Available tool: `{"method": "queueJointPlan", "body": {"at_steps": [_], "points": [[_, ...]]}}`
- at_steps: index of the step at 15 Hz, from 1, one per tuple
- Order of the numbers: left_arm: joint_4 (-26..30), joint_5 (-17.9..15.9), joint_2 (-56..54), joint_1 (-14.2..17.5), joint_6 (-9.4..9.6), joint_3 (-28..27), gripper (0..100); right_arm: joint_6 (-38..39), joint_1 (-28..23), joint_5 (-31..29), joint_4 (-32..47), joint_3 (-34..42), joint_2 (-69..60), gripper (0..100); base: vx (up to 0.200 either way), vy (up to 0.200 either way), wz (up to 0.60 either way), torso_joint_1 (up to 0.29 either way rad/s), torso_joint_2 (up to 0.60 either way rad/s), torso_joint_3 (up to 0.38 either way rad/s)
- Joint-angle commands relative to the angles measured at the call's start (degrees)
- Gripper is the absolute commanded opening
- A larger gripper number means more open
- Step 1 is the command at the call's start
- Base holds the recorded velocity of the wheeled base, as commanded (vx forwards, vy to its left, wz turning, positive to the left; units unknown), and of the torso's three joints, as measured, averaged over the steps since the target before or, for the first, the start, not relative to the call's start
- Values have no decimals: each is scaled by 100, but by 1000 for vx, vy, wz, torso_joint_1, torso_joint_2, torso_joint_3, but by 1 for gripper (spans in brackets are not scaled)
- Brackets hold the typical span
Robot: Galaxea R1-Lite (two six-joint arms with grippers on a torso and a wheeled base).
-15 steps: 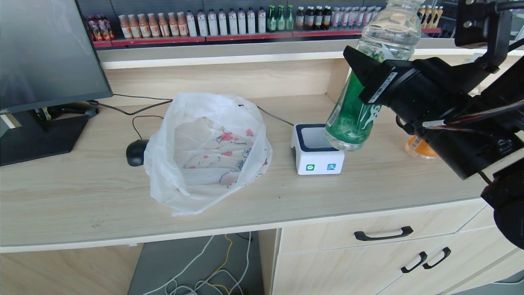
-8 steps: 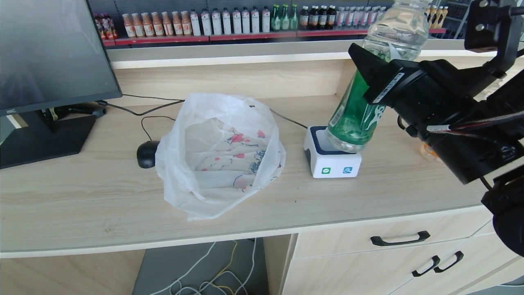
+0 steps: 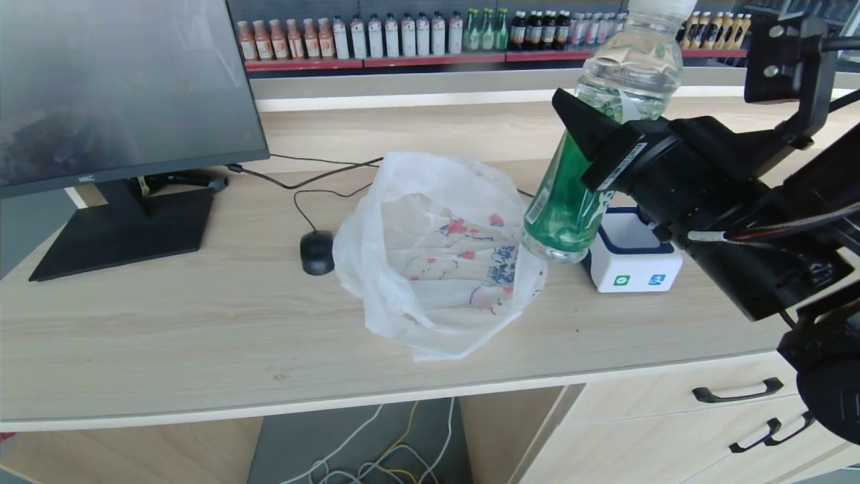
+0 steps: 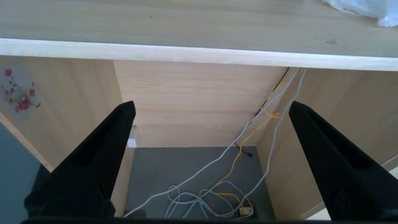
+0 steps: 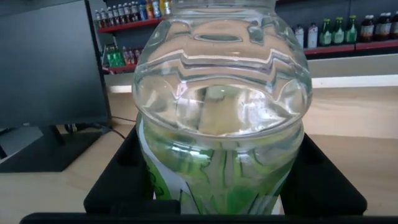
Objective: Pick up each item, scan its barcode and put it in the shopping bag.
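Observation:
A clear bottle with a green label hangs tilted above the counter, its base over the right rim of the white shopping bag. My right gripper is shut on the bottle's middle. The right wrist view looks straight at the bottle, with black fingers on both sides of it. The white barcode scanner stands just right of the bag, partly behind the bottle and arm. The bag stands open on the counter. My left gripper hangs open below the counter's front edge, with nothing between its fingers.
A monitor on a black stand occupies the counter's left, with a black mouse and cables beside the bag. Shelves of bottles line the back. Drawers sit under the wooden counter at right; loose cables lie beneath.
The head camera has swung, shifting the whole scene rightward. My right gripper has carried the bottle from above the scanner to the bag's right rim.

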Motion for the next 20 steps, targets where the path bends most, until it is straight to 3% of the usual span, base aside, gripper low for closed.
{"method": "queueJointPlan", "body": {"at_steps": [1,12,20], "points": [[-2,0,0,1,9,0,100,1,21,-1,-15,23,39,0,0,200,0,7,2,2],[-11,0,0,1,35,0,100,-351,223,-28,-41,243,-32,0,0,0,0,0,0,0],[-11,0,0,1,35,0,100,-456,-23,-10,144,-900,1058,0,0,0,0,0,0,0]]}}
